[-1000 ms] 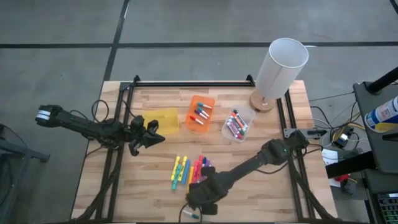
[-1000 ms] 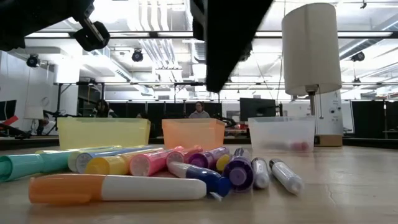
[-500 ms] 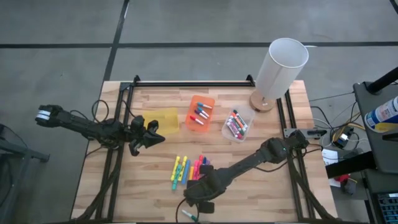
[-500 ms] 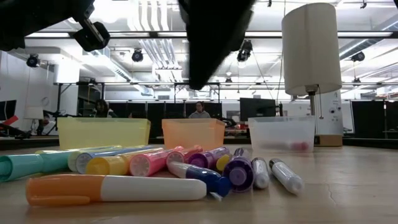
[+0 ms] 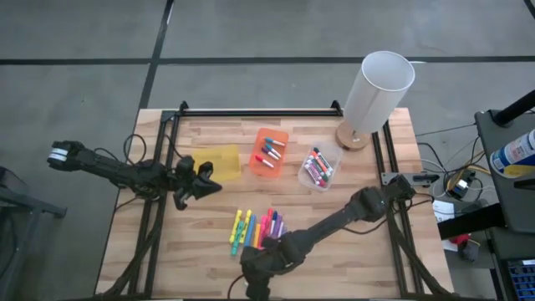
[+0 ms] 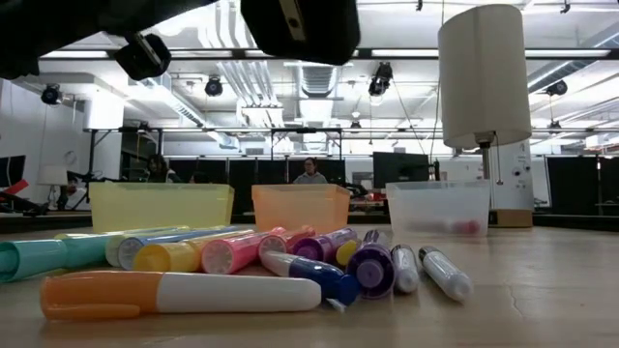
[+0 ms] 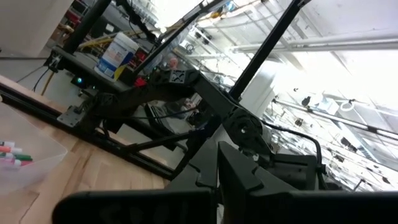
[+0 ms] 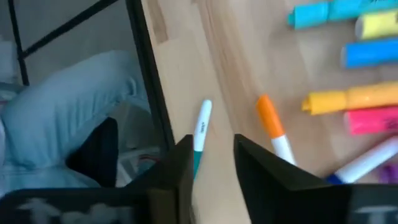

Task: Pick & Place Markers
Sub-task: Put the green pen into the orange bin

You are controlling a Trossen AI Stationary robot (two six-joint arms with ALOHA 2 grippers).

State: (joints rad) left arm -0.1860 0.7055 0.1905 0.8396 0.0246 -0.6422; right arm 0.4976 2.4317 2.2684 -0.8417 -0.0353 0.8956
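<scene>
Several markers [image 5: 256,227] in many colours lie side by side on the wooden table near its front edge, also close up in the low view [image 6: 242,253]. An orange-and-white marker [image 8: 273,127] lies nearest the front. A white marker with a green end [image 8: 200,134] lies alone at the table's near edge. My right gripper [image 8: 212,148] hovers over that edge [image 5: 253,280], open and pointing steeply down, with nothing between its fingers. My left gripper [image 5: 213,184] waits shut at the left, beside the yellow bin [image 5: 221,160].
The orange bin [image 5: 269,152] and the clear bin [image 5: 319,167] hold several markers. A tall white cylinder [image 5: 378,88] stands on a wooden base at the back right. Black frame rails run along the table's sides. A person's trouser leg [image 8: 68,112] is beyond the near edge.
My right gripper has gone toward the table's left and near edge and has rolled and tipped. In the low view its fingers have swung up out of the picture, leaving only its body at the top. The orange-and-white marker has rolled slightly; the markers in the row have kept still.
</scene>
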